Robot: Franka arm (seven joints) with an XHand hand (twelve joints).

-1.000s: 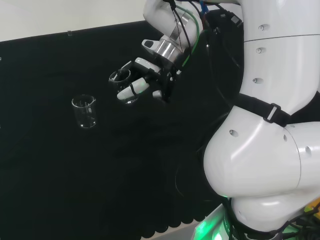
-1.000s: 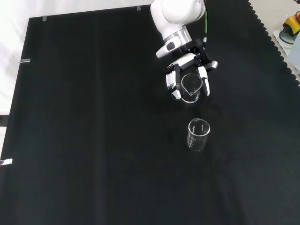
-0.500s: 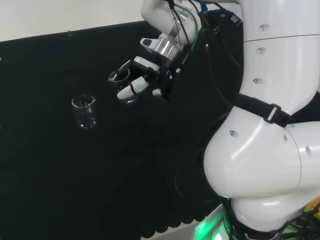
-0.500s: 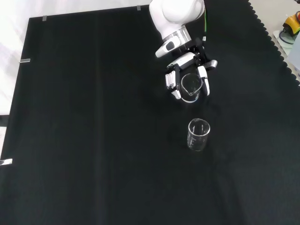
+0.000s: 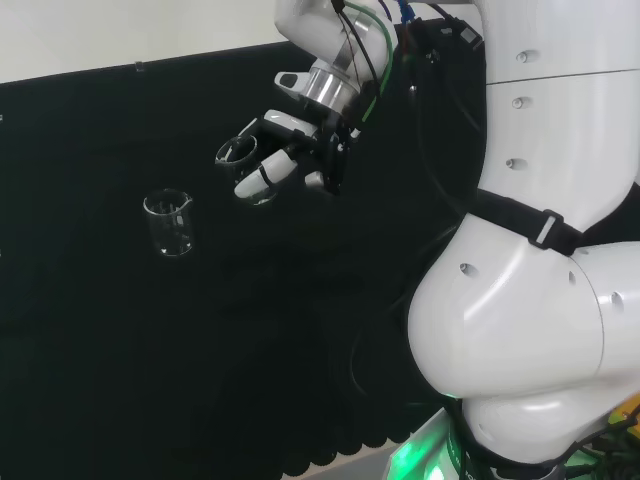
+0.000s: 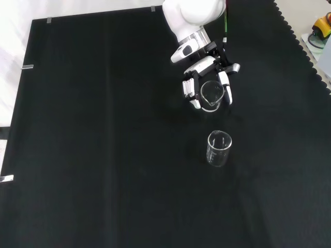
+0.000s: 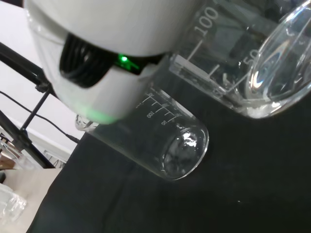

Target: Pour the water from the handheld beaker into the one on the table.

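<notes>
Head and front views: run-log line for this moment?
hand: shut on held beaker | table beaker: upright on cloth, apart | pour: not started

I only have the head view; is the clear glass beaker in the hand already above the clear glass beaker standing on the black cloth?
Observer: Not yet. In the front view the held clear glass beaker sits apart from the standing clear glass beaker, bare black cloth between them.
Operator: How is it gripped?
Observer: The front view shows the hand's fingers curled down both sides of it.
Operator: Water in the standing one?
Observer: In the wrist view I cannot make out any water line in it.
</notes>
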